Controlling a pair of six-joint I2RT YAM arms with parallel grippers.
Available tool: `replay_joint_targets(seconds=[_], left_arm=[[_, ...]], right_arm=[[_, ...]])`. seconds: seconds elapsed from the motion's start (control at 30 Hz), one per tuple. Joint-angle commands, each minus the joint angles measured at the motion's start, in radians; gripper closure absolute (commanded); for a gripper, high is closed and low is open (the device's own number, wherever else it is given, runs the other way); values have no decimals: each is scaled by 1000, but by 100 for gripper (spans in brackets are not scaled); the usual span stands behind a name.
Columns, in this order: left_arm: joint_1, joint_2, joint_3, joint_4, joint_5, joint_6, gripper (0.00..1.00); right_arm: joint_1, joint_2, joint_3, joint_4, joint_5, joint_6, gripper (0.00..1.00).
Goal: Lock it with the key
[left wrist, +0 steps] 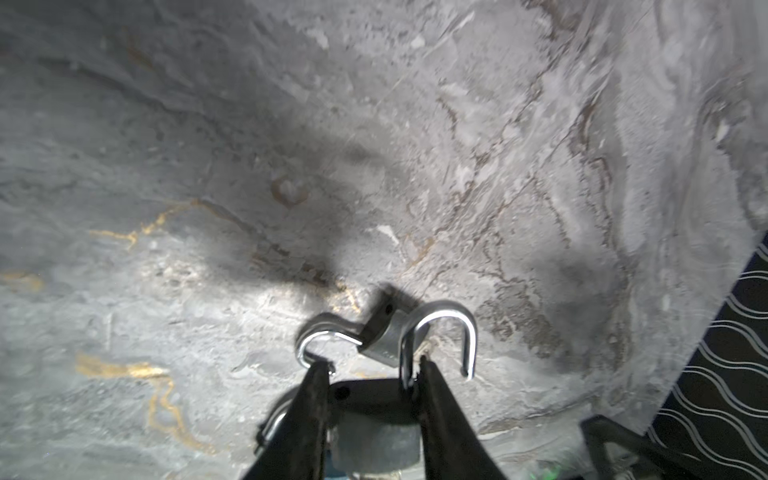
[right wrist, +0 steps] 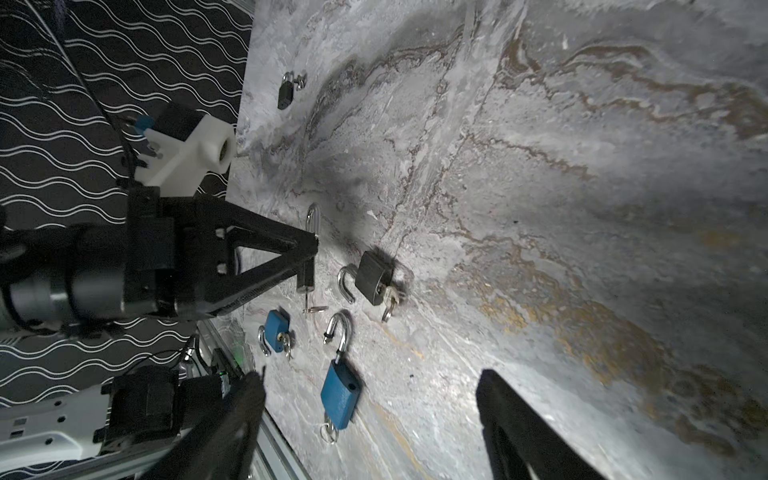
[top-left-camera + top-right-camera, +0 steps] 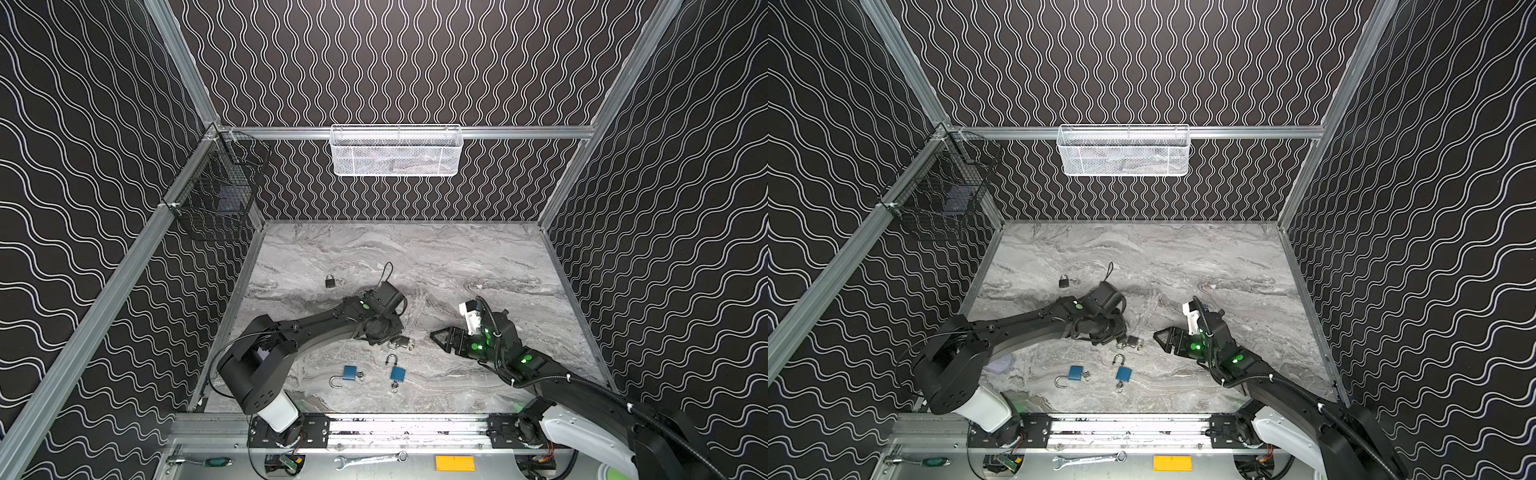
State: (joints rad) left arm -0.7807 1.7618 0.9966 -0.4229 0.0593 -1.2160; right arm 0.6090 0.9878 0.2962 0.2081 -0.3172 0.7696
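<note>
My left gripper (image 1: 372, 365) is shut on the body of a dark grey padlock (image 1: 374, 419). Its silver shackle (image 1: 442, 309) stands open above the fingertips. In the right wrist view a key (image 2: 312, 305) with a ring hangs from the underside of that held lock. A second dark padlock (image 2: 374, 280) lies on the marble just beyond, shackle open and a key in it. My right gripper (image 3: 439, 341) hovers open to the right of both locks, holding nothing.
Two blue padlocks (image 3: 350, 372) (image 3: 397, 373) lie open with keys near the front edge. A small black padlock (image 3: 330, 281) sits shut at the back left. A white mesh basket (image 3: 395, 151) and a black wire basket (image 3: 216, 195) hang on the walls.
</note>
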Motion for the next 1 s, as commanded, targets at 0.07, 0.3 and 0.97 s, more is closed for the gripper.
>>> replay_joint_targets(seconds=[0.07, 0.3, 0.97], left_arm=[[38, -5, 52, 44, 50, 43, 80], [76, 23, 121, 41, 98, 71, 81], [113, -2, 102, 74, 141, 67, 84]], right_arm=[[61, 11, -77, 365, 136, 98, 25], [212, 106, -25, 482, 372, 94, 30], [278, 511, 163, 661, 397, 115, 44]])
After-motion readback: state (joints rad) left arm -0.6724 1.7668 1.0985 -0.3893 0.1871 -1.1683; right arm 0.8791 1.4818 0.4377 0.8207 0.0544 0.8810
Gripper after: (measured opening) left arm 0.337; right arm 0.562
